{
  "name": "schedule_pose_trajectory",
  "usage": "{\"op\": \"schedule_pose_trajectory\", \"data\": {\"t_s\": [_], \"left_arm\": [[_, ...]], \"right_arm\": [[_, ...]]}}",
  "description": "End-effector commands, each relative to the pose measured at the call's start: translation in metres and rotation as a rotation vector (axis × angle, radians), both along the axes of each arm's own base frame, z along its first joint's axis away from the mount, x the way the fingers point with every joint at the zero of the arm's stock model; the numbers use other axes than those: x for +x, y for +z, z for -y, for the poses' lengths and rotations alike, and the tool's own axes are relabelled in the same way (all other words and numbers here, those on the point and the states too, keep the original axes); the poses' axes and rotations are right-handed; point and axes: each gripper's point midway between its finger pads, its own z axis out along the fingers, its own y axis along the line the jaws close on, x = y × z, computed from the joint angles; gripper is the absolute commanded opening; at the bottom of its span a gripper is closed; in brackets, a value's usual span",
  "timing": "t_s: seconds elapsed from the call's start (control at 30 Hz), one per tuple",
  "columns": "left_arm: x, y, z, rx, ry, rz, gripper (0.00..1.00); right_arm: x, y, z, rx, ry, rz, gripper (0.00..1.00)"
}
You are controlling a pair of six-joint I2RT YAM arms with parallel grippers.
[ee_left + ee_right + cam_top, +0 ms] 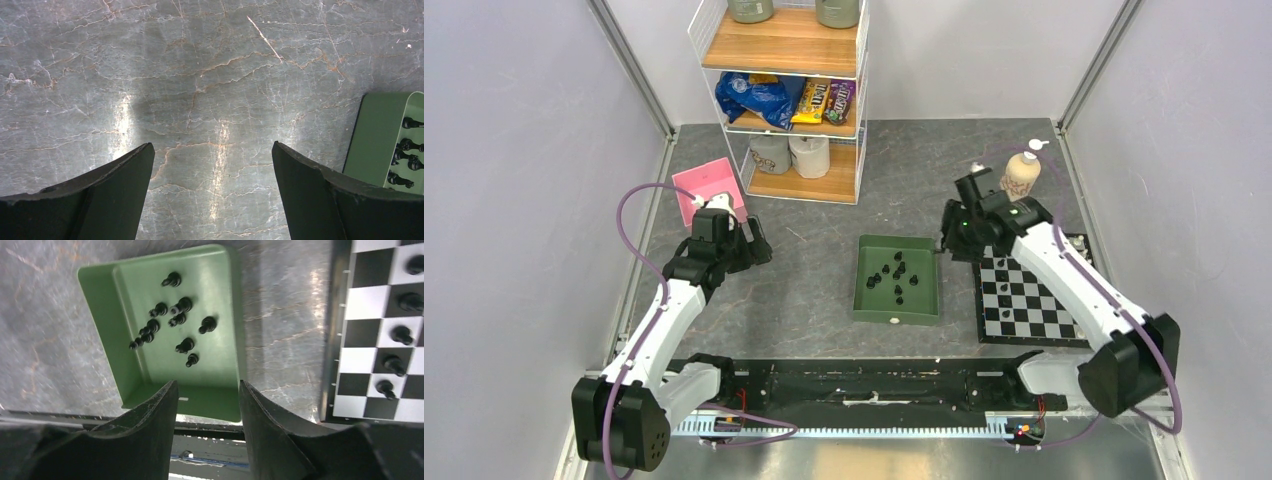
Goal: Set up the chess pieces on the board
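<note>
Several black chess pieces (184,304) lie loose in the green tray (100,295), which sits mid-table (894,312). The board (1024,305) lies right of the tray; in the right wrist view the board (360,305) carries a row of black pieces (402,335) along its edge. My right gripper (207,387) is open and empty, hovering above the tray's far right corner (948,243). My left gripper (212,147) is wide open over bare table, left of the tray (380,135), with nothing between its fingers (764,243).
A cream soap bottle (1021,172) stands behind the board. A wire shelf rack (789,95) with snacks and rolls stands at the back, and a pink box (709,188) lies beside it. The arms' black base rail (864,385) runs along the near edge.
</note>
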Motion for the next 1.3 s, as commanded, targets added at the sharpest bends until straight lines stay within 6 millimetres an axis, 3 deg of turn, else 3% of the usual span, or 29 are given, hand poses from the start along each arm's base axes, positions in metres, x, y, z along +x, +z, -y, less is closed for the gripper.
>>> {"op": "schedule_pose_trajectory", "data": {"t_s": [0.0, 0.1, 0.4, 0.8, 0.97, 1.13, 1.27], "left_arm": [[0.009, 0.017, -0.005, 0.027, 0.005, 0.067, 0.95], [0.009, 0.021, -0.008, 0.038, 0.016, 0.087, 0.95], [0.007, 0.013, -0.02, 0.094, 0.049, 0.107, 0.95], [-0.004, 0.026, -0.048, 0.217, 0.097, 0.387, 0.96], [-0.012, 0.036, -0.059, 0.241, 0.151, 0.42, 0.97], [-0.009, 0.034, -0.058, 0.253, 0.139, 0.352, 0.97], [-0.007, 0.038, -0.05, 0.153, 0.19, 0.327, 0.97]], "right_arm": [[0.011, 0.003, -0.033, -0.035, 0.147, 0.036, 0.55], [0.011, -0.008, -0.052, -0.064, 0.214, 0.009, 0.55], [-0.008, -0.023, -0.075, -0.065, 0.283, -0.042, 0.55], [-0.026, -0.04, -0.065, -0.132, 0.245, -0.133, 0.53], [-0.028, -0.029, -0.076, -0.108, 0.26, -0.172, 0.53], [-0.034, -0.046, -0.089, -0.12, 0.311, -0.19, 0.53], [-0.03, -0.068, -0.09, -0.161, 0.328, -0.216, 0.53]]}}
